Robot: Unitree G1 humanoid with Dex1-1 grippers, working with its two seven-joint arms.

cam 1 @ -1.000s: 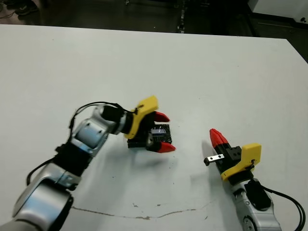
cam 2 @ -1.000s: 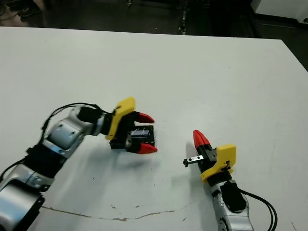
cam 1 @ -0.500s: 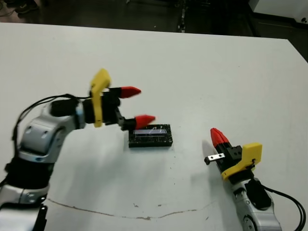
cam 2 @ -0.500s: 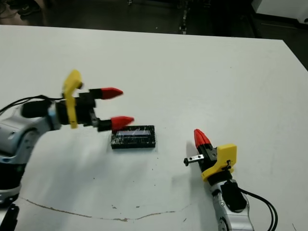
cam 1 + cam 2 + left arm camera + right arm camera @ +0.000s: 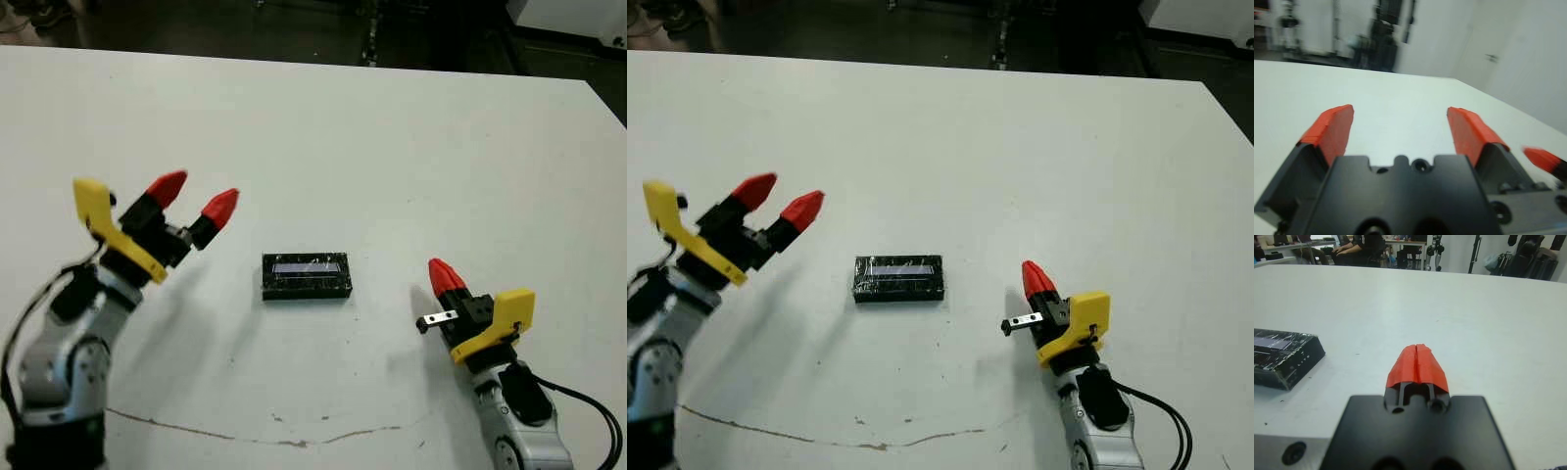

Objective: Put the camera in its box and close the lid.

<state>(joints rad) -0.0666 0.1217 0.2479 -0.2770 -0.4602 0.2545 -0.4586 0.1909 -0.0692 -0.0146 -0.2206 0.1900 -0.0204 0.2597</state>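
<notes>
A: the lid (image 5: 306,276) looks like glossy black plastic with silvery speckles, right?

B: yep, shiny. The worktop (image 5: 392,147) is matt white and smooth, a bit scuffed. The left gripper (image 5: 193,198) fingertips look like matt red plastic, its bracket smooth yellow plastic.

Black speckled lid (image 5: 306,276) with pale stripe on top, lying flat and closed over box on white table (image 5: 392,147), near its middle. Camera and box hidden beneath.
</notes>
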